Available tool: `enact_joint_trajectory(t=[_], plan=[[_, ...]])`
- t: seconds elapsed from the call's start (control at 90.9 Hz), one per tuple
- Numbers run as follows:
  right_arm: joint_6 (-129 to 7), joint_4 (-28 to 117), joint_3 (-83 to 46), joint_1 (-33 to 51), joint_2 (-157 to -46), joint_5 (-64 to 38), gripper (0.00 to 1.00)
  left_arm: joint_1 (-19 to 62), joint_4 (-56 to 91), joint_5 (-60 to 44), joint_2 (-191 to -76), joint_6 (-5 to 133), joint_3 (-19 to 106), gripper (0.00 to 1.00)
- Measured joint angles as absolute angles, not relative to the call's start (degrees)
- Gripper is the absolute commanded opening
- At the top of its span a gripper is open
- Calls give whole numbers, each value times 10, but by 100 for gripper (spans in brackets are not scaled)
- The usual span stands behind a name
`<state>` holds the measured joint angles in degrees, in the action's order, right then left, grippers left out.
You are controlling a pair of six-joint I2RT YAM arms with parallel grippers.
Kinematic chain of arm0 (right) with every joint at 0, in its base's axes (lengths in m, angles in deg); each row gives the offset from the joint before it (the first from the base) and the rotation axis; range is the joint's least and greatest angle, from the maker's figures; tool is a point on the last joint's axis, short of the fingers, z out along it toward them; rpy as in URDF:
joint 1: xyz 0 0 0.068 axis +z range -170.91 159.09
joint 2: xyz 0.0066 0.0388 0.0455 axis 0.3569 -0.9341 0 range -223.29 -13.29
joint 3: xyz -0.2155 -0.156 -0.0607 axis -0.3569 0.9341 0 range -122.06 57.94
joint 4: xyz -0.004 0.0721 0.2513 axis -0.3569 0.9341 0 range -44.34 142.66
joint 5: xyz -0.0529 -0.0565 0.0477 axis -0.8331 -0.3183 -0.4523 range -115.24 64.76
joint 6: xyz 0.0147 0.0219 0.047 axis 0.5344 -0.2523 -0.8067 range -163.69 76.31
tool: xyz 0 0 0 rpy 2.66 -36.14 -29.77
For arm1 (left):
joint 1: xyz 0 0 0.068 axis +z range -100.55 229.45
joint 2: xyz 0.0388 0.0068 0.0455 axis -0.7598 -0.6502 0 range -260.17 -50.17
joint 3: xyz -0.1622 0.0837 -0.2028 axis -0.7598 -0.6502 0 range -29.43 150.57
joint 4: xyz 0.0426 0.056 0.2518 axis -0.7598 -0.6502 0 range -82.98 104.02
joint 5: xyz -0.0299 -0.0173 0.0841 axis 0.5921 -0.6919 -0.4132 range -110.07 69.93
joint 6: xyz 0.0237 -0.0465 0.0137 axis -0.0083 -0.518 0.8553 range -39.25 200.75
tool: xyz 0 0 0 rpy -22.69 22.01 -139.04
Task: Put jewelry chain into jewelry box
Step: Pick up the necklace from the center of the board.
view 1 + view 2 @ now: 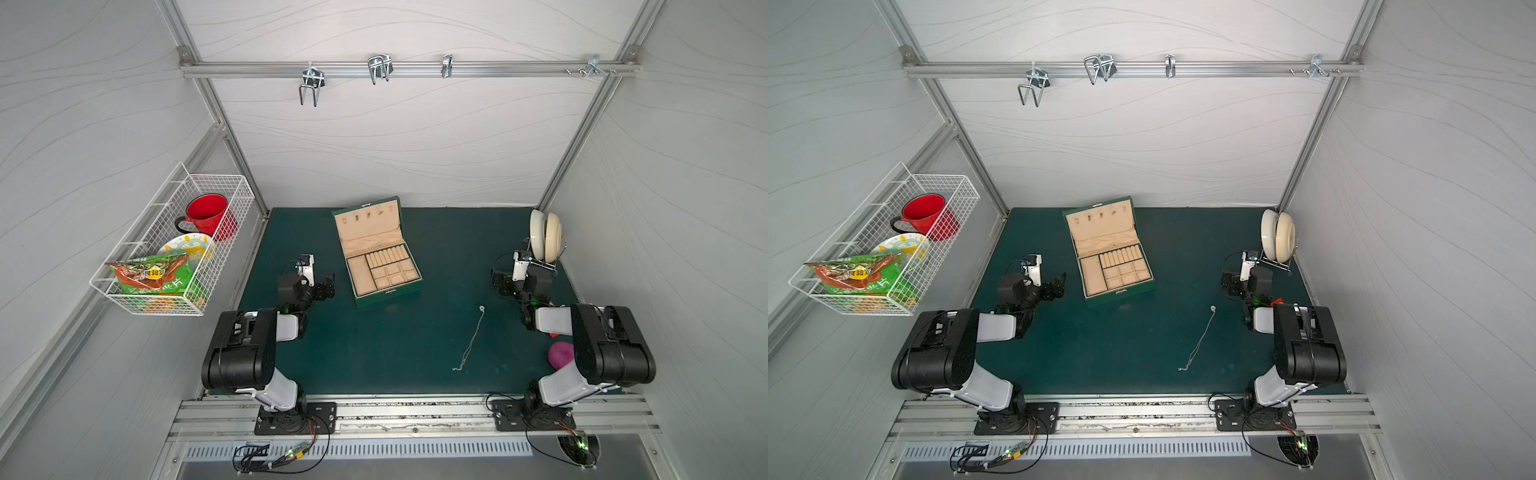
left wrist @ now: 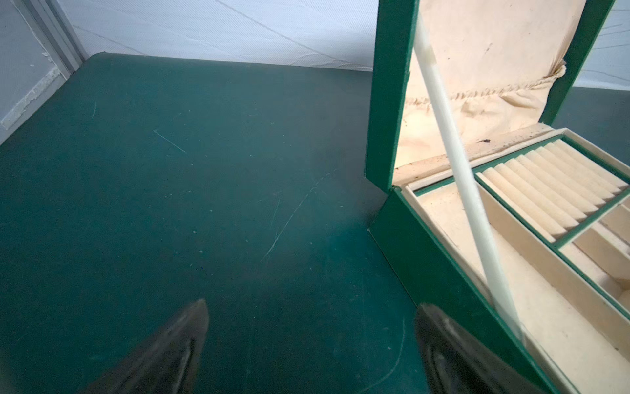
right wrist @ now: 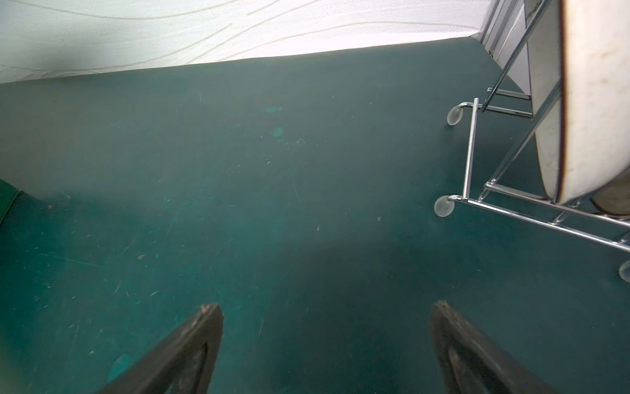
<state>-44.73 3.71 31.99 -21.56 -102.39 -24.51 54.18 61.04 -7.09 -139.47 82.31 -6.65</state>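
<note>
The jewelry chain [image 1: 471, 340] [image 1: 1200, 338] lies stretched out on the green mat, thin and silver, with its small ring pendant at the far end. It is right of centre in both top views and shows in neither wrist view. The jewelry box [image 1: 388, 297] [image 1: 1121, 295] stands open at the back centre, dark green with beige compartments and ring rolls, its lid upright. My left gripper [image 1: 311, 282] [image 1: 1036, 282] [image 2: 313, 307] hovers open just left of the box [image 2: 426, 259]. My right gripper [image 1: 518, 279] [image 1: 1246, 280] [image 3: 327, 305] is open and empty over bare mat, beyond the chain's pendant end and to its right.
A chrome dish rack [image 1: 544, 259] [image 3: 470, 153] with white plates stands at the back right, close to my right gripper. A pink object [image 1: 560, 353] lies by the right arm. A wire basket [image 1: 124, 286] on the left wall holds a red mug, plate and snack bag.
</note>
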Motion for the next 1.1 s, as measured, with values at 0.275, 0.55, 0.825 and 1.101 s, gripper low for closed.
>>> enact_joint_trajectory(t=[0.275,0.55,0.825,1.101], plan=[[-447,37,320,-216,-1024,-245,99,537,610,-85,-1395,825,-66,100],[-447,48,319,-208,-1018,-261,99,549,610,-84,-1392,819,-67,97],[-589,343,223,-148,-768,-315,93,556,535,-127,-1116,750,-111,94],[-790,678,194,66,-668,-307,68,244,386,-147,-1001,725,-103,92]])
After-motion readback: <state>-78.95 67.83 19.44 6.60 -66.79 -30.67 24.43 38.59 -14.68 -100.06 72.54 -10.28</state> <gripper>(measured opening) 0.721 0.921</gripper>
